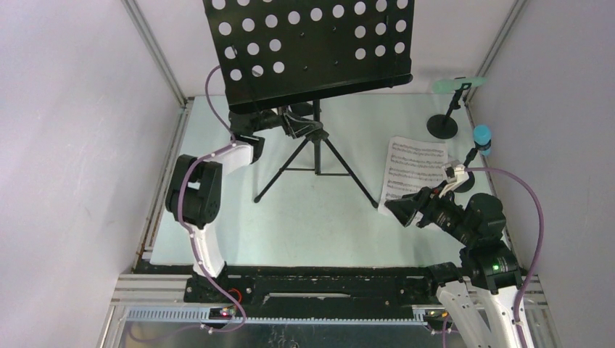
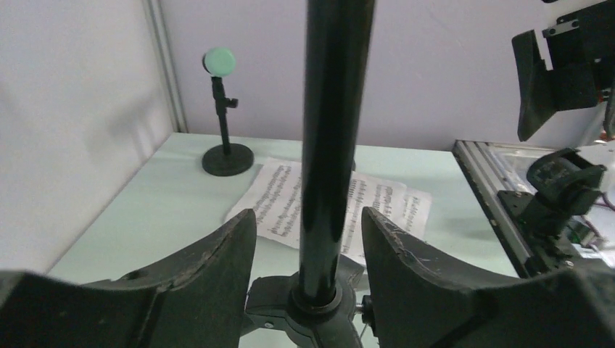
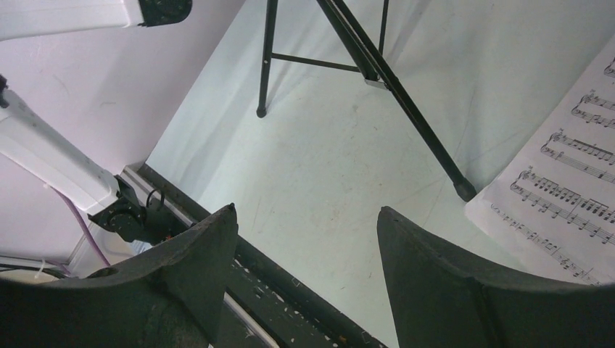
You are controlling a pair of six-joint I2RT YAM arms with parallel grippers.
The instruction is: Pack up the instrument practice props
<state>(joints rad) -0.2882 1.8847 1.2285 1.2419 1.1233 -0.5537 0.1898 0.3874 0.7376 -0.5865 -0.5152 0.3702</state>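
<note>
We are looking at a music rack (image 1: 317, 148) whose pole (image 2: 330, 145) is gleaming as glossy black metal, while its perforated desk (image 1: 319, 61) is showing a flatter, satin black sheet-metal finish. The sheet-music pages (image 1: 413, 174) are lying as matt white paper on a table (image 1: 319, 225) that is appearing pale, smooth and faintly scuffed. The fingers (image 2: 210, 264) of the left gripper (image 2: 308, 221) are showing matt black plastic, rubbed grey along the edges. The mint-green microphone (image 2: 219, 61) is looking like smooth matt plastic, and the frame rail (image 1: 154, 51) is reading as dull silver metal.

1 music rack (image 1: 312, 43); 1 mint-green microphone (image 1: 457, 83); 1 blue microphone (image 1: 482, 135); 2 mic holders (image 1: 442, 127).
</note>
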